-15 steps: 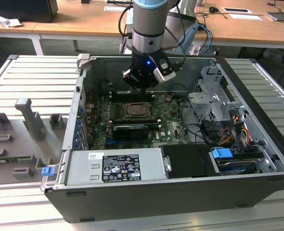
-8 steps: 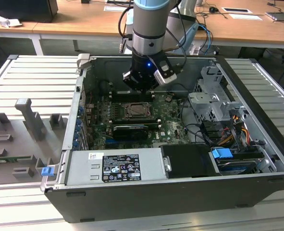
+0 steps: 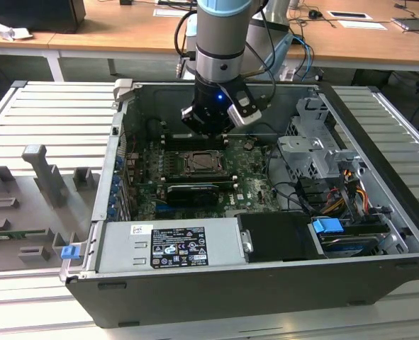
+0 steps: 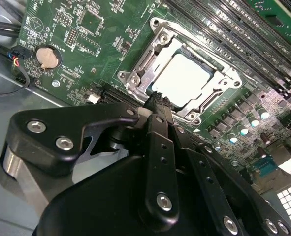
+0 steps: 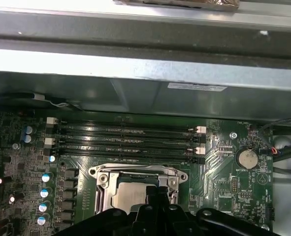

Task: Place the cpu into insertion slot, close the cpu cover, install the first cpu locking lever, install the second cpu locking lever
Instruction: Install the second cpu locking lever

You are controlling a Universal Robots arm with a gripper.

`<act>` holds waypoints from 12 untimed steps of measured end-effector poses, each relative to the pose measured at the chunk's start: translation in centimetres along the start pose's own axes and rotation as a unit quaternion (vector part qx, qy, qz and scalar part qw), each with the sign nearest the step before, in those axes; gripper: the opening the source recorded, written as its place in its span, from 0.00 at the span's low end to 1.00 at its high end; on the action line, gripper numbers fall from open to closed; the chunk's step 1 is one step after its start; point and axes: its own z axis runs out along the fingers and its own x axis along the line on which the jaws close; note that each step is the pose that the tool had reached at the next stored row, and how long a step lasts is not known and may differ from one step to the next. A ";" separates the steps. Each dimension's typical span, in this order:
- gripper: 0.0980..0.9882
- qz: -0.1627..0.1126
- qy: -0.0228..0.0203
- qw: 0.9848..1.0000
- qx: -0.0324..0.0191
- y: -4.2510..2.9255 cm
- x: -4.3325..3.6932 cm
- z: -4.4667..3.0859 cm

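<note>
Fingers (image 4: 157, 128) of black metal, pressed together at the tips with nothing between them, on the black gripper (image 4: 157, 98) poised just above the edge of the socket; seen again in the first wrist view (image 5: 154, 189) and, under the grey arm, in the exterior view (image 3: 208, 127).

From the exterior view's left: ribbed aluminium worktop (image 3: 46, 113) with grey moulded fixture blocks (image 3: 42, 173) and a small blue clip (image 3: 69, 251). Next, open dark-grey computer case (image 3: 216, 297), lying on its side. Along its near edge, silver power supply box (image 3: 170, 244) bearing a white-and-black printed label (image 3: 177, 246), text too small to make out. Behind that, green motherboard (image 3: 248, 177) with a long black card (image 3: 189, 193).

Mid-board, small square silver-rimmed insertion slot (image 3: 200, 163), directly below the gripper. Inside it, pale silver square cpu (image 4: 184, 78), seated flat, also visible in the first wrist view (image 5: 128, 194). Around the chip, silver windowed cpu cover (image 4: 157, 42), lying down flat. Beside the socket, long black memory slots (image 5: 125, 140) and a round silver coin battery (image 5: 245, 158). White sticker (image 5: 197, 87) on the case wall, unreadable.

Towards the exterior view's right: grey metal drive cage (image 3: 312, 145), coloured cable bundle (image 3: 351, 188), blue plastic tab (image 3: 328, 228).
</note>
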 end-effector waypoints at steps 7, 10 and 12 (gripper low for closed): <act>0.01 0.000 0.000 1.000 0.000 -0.42 0.02 -0.05; 0.01 0.000 0.000 1.000 0.000 -0.56 0.03 -0.06; 0.01 0.000 0.000 1.000 0.000 -0.64 0.04 -0.07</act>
